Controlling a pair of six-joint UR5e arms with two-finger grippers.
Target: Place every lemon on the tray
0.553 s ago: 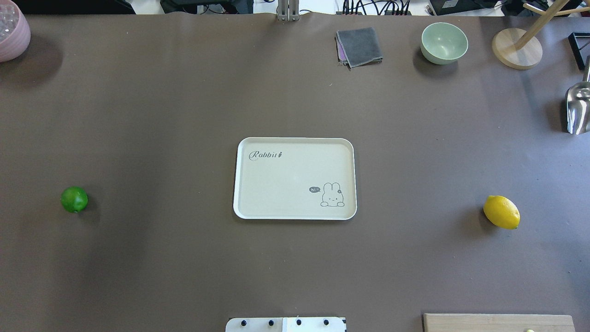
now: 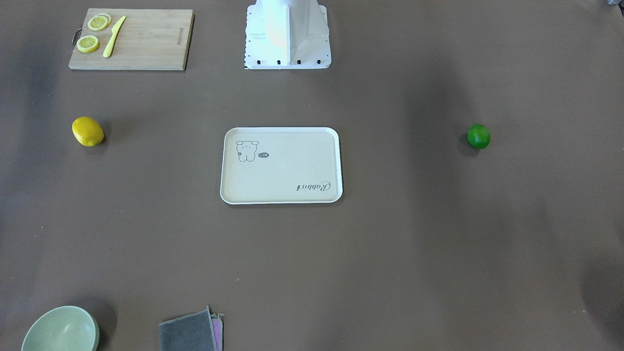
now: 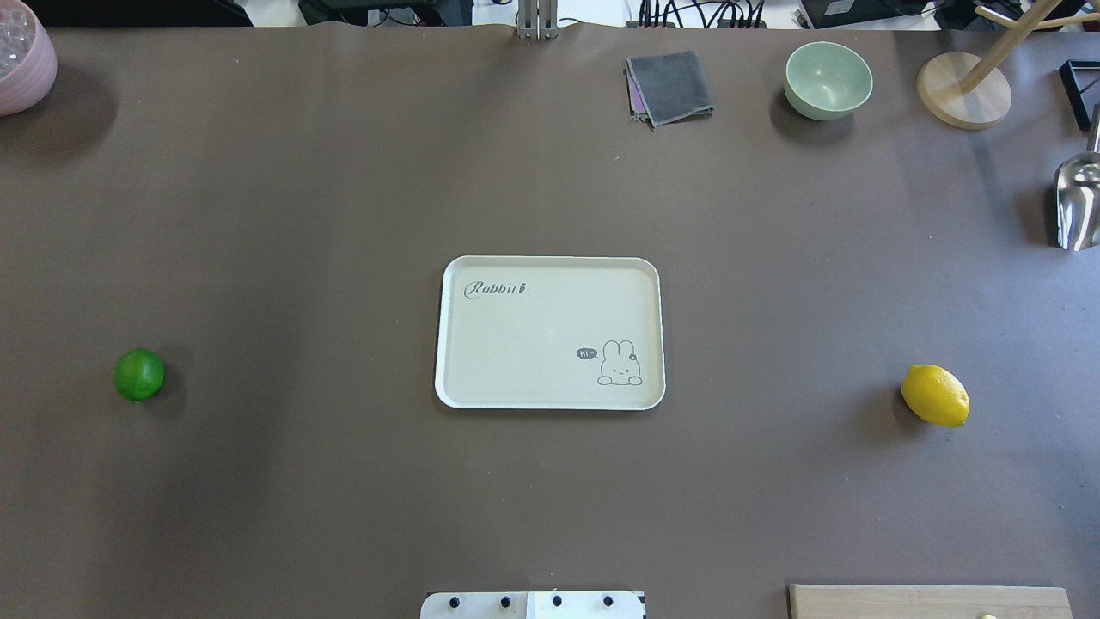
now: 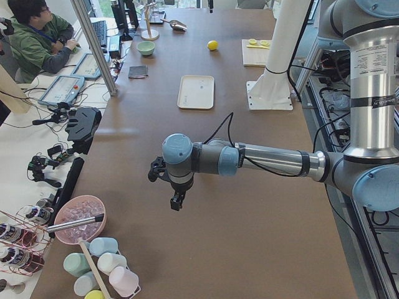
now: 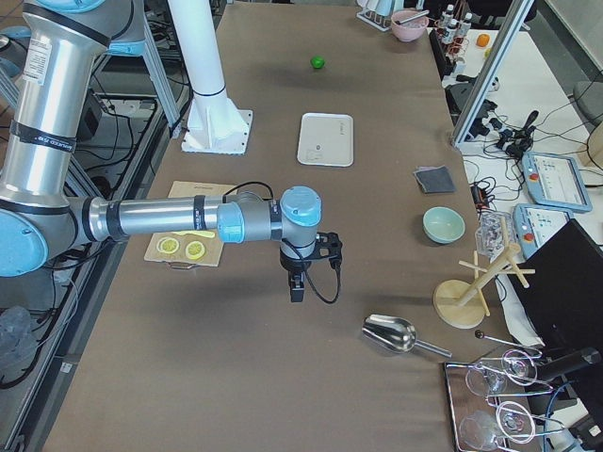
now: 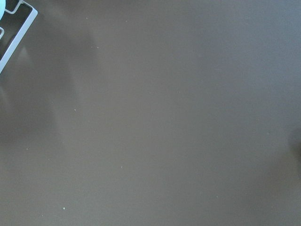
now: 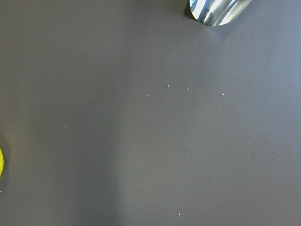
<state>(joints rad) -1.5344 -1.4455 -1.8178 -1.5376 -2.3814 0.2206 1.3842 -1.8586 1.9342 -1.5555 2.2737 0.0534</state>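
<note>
On the table (image 3: 344, 172), yellow lemon (image 3: 935, 395) lies clear of right hand (image 5: 295, 292).

Lighting: bright, even, diffuse, from overhead; broad soft shadow bands cross the brown table (image 3: 344, 172). Faint short shadows lie beside the yellow lemon (image 3: 935, 395) and green lemon (image 3: 138, 374). Glare on the metal scoop (image 7: 214, 12); wrist views soft, low-contrast

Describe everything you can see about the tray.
The tray is flat, rectangular and beige, with a raised white rim and rounded corners; it looks like plastic. "Rabbit" script marks one corner, a small cartoon rabbit the opposite one. It lies level on the table, holding neither lemon: the green lemon and the yellow lemon sit apart on either side.
</note>
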